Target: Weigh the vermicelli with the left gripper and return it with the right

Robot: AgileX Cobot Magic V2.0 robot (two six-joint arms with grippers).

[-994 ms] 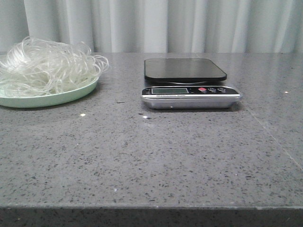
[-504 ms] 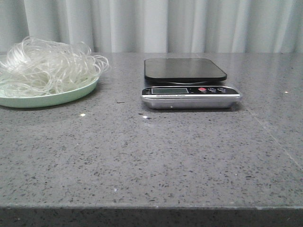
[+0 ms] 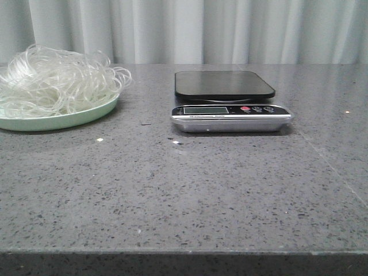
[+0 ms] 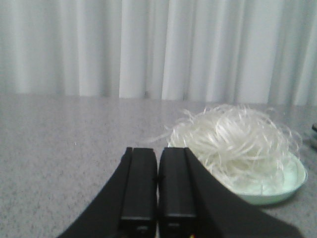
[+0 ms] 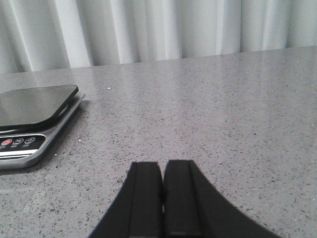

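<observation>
The vermicelli [image 3: 54, 80] is a fluffy whitish tangle heaped on a pale green plate [image 3: 69, 119] at the table's back left; it also shows in the left wrist view [image 4: 237, 144]. The scale [image 3: 230, 109], with a bare black platform [image 3: 224, 84] and silver front panel, stands at the back centre and shows in the right wrist view [image 5: 29, 116]. My left gripper [image 4: 158, 153] is shut and empty, short of the plate [image 4: 292, 183]. My right gripper [image 5: 162, 168] is shut and empty, to the right of the scale. Neither gripper shows in the front view.
The grey speckled table [image 3: 184, 190] ends at a front edge close to the camera. A pale pleated curtain [image 3: 201, 29] hangs behind the table. Small white specks [image 3: 100, 140] lie on the tabletop in front of the plate.
</observation>
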